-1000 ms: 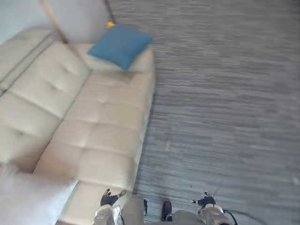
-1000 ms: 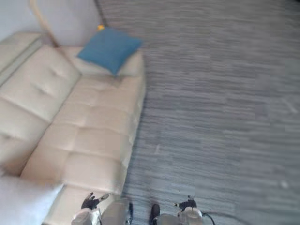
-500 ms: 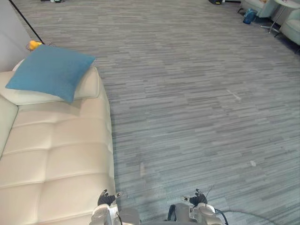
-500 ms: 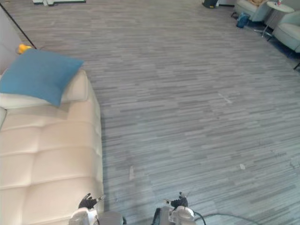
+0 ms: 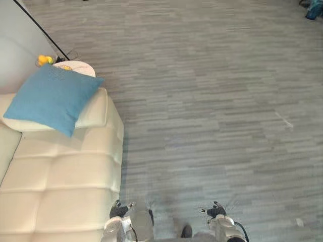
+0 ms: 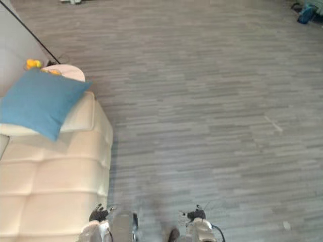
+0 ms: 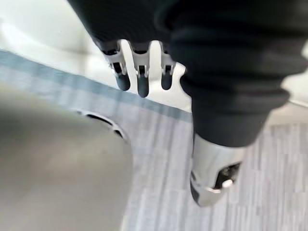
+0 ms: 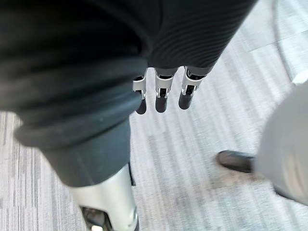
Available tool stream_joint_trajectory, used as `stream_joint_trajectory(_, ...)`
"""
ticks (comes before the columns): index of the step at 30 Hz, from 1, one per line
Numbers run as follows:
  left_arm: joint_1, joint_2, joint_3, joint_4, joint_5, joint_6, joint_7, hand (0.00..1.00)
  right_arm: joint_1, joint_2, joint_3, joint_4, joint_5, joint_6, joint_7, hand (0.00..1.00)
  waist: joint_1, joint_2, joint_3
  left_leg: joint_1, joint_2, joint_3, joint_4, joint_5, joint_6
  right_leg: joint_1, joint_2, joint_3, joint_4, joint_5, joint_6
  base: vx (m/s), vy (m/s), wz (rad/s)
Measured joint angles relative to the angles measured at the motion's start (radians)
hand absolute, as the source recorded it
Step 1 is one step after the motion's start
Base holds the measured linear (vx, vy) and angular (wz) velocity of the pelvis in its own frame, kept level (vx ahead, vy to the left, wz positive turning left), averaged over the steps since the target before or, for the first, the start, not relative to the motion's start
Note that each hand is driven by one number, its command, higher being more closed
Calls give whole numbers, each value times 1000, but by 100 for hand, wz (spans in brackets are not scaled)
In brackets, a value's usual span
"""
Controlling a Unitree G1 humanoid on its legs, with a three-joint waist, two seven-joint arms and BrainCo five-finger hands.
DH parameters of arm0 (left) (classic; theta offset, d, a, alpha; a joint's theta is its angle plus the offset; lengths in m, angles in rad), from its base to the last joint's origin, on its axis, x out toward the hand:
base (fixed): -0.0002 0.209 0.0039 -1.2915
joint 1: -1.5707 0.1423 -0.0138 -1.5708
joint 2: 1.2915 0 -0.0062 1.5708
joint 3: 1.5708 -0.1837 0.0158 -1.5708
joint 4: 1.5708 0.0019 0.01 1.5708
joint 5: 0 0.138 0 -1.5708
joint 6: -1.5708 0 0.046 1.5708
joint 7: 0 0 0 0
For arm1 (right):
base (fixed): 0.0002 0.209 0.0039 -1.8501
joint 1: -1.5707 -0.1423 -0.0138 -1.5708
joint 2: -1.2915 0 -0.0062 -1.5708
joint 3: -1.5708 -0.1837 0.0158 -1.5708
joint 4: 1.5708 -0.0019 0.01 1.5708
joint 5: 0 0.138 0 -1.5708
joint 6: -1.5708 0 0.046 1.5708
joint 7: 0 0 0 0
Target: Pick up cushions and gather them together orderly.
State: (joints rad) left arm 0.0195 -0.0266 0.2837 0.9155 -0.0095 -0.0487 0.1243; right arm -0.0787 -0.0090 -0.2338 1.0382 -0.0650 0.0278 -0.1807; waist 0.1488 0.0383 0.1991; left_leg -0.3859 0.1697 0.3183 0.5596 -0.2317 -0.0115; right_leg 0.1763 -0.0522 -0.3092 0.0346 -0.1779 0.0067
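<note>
Left eye view: the task appears to be at an early stage, since the blue cushion (image 5: 50, 98) lies untouched, tilted on the armrest at the far end of the cream sofa (image 5: 65, 171), well apart from both hands. The cushion is square, plump and matt-woven, with pointed corners; the sofa is smooth and leather-like, with stitched, tufted panels. A small round side table (image 5: 76, 67) carrying a yellow object (image 5: 44, 59) stands just behind the cushion. The floor (image 5: 212, 101) is grey carpet with a fine striped pattern. The left hand (image 5: 119, 210) and the right hand (image 5: 216, 210) hang low at the near edge, both empty. Right eye view: the arrangement is the same, and the cushion overhangs the armrest toward the seat. Left wrist view: the fingers (image 7: 138, 79) hang straight and relaxed, holding nothing, above the sofa edge and the carpet. Right wrist view: the fingers (image 8: 161, 96) are likewise straight and unloaded over the carpet. Remaining work, as judged: approach, grasp, carry and orderly placement of the cushion.
</note>
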Motion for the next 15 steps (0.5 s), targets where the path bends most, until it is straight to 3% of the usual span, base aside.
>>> stream_joint_trajectory(1,4,1,-8,0,0,-1,0,0,13,-9,1,3,-1,0,-4,0,5,6,-4,3,-19,28,-186,97,22,32,4,-10,-16,-26,30,523,140,13)
stream_joint_trajectory(2,3,8,-6,-1,-7,-6,-4,0,18,-10,1,16,-1,2,-7,0,24,-8,-6,6,-36,13,-183,195,73,61,-7,-7,-18,-54,53,650,181,27)
stream_joint_trajectory(4,-5,41,-3,0,-4,-8,-5,0,22,13,3,35,-4,1,-9,0,16,-68,-17,6,-96,8,-157,123,91,66,-60,-16,33,-61,57,516,123,40)
stream_joint_trajectory(6,-6,49,-4,9,-4,-4,-6,0,28,14,1,42,-7,3,-5,0,21,-73,-18,40,-99,-3,-118,76,95,13,-90,5,246,-47,77,639,181,37)
stream_joint_trajectory(7,-6,54,-12,27,-2,0,-6,0,33,14,2,42,-10,2,-2,0,17,-73,-17,92,-105,-19,-121,45,95,-43,-118,30,445,-7,117,672,187,44)
stream_joint_trajectory(8,-8,69,-29,38,-1,11,-6,0,35,13,2,40,-13,0,5,0,13,-70,-14,150,-114,-45,-130,24,96,-94,-134,48,631,3,128,540,122,44)
stream_joint_trajectory(11,1,83,-37,65,8,24,-5,0,57,12,9,30,-11,-2,11,0,-2,-56,-8,320,-128,-117,-214,-22,91,-233,-145,24,893,-34,91,470,29,58)
stream_joint_trajectory(13,3,84,-37,72,7,26,-3,0,58,7,10,6,-13,-5,11,0,-9,-60,-8,386,-130,-152,-264,-27,87,-309,-150,-26,840,-59,62,398,-47,70)
stream_joint_trajectory(15,-1,79,-36,75,7,26,0,0,57,6,4,-1,-13,-10,10,0,-18,-60,-8,451,-128,-206,-312,-43,71,-389,-128,-50,639,-57,64,384,-109,73)
